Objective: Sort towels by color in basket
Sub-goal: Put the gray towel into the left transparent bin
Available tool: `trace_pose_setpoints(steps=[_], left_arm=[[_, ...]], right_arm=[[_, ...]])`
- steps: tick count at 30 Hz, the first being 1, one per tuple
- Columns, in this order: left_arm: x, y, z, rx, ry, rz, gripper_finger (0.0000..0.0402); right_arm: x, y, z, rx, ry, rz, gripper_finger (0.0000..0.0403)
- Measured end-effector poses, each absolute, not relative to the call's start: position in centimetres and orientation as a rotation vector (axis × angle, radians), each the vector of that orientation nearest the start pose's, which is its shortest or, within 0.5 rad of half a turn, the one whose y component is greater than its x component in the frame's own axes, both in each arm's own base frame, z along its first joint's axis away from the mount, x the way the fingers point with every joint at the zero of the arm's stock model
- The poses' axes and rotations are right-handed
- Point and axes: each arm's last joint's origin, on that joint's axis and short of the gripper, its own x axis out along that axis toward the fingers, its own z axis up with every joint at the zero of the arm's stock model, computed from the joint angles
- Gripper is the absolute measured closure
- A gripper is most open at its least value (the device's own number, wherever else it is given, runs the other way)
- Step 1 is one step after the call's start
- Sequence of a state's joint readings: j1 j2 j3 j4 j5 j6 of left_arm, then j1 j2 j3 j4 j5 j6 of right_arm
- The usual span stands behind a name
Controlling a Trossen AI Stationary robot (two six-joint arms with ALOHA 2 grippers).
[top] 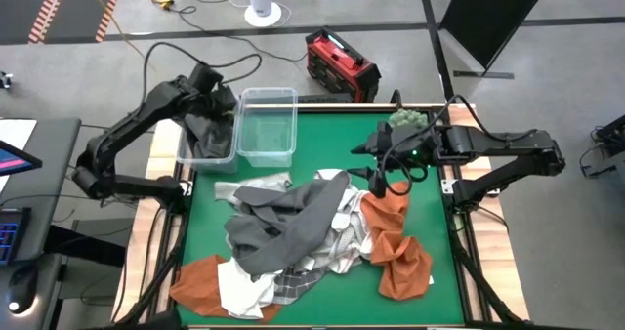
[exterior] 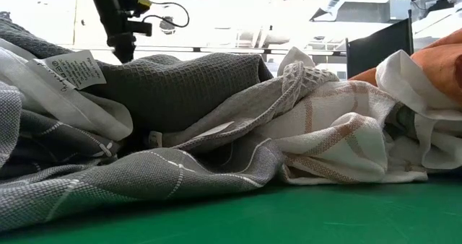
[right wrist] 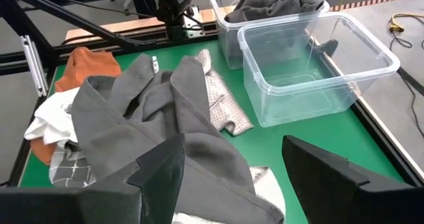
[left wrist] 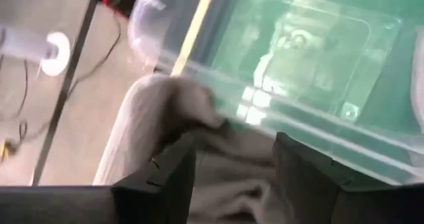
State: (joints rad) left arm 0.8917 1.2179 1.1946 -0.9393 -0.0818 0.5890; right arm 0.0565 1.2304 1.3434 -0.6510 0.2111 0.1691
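Risk sits at the left bin (top: 207, 143); my left gripper (left wrist: 232, 177) hangs open over the dark grey towel (top: 208, 130) in it, and cloth snagging a finger could lift out; right gripper (right wrist: 228, 174) waits open above the towel pile (top: 293, 237).

The left arm reaches to the far left corner, its hand (top: 217, 112) pointing down (fingers parted). The right hand (top: 374, 161) hovers with fingers spread wide, arm extended inward.

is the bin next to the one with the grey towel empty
Empty: the clear bin shows only its bare floor, while the neighbouring bin holds the grey towel.
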Motion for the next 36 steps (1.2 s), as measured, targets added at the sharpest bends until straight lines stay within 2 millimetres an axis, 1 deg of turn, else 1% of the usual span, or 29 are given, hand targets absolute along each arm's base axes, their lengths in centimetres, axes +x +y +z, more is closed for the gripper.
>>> trace_pose_setpoints(steps=[2, 5, 11, 15, 21, 24, 27, 30, 33, 36], left_arm=[[14.5, 18.4, 31.4, 0.111, 1.137, 0.586, 0.0221], [14.9, 18.9, 30.5, 0.056, 1.102, 0.643, 0.0229], [15.4, 19.7, 31.0, 0.068, 1.014, 0.734, 0.0245], [14.9, 20.1, 30.9, 0.040, 1.014, 0.768, 0.0257], [15.5, 21.4, 29.5, -0.083, 1.009, 0.807, 0.0277], [16.1, 21.9, 29.0, -0.106, 0.994, 0.808, 0.0289], [16.5, 21.8, 29.1, -0.063, 1.008, 0.876, 0.0324], [16.4, 21.5, 29.5, -0.040, 1.006, 0.894, 0.0384], [16.1, 21.2, 30.0, -0.039, 0.994, 0.910, 0.0397], [15.6, 20.5, 30.4, -0.043, 1.000, 0.898, 0.0401]], right_arm=[[25.1, 0.9, 39.0, 0.100, 0.519, -0.195, 0.0122], [25.1, 0.9, 39.0, 0.117, 0.517, -0.198, 0.0122], [25.1, 0.9, 39.0, 0.127, 0.516, -0.200, 0.0122], [25.1, 0.9, 39.0, 0.126, 0.515, -0.200, 0.0122], [25.1, 0.9, 39.0, 0.126, 0.515, -0.200, 0.0122], [25.1, 0.9, 39.0, 0.125, 0.515, -0.200, 0.0122], [25.1, 0.9, 39.0, 0.126, 0.515, -0.200, 0.0122], [25.1, 0.9, 39.0, 0.125, 0.515, -0.200, 0.0122], [25.1, 0.9, 39.0, 0.124, 0.515, -0.204, 0.0122], [25.1, 0.9, 39.0, 0.123, 0.515, -0.204, 0.0122]])
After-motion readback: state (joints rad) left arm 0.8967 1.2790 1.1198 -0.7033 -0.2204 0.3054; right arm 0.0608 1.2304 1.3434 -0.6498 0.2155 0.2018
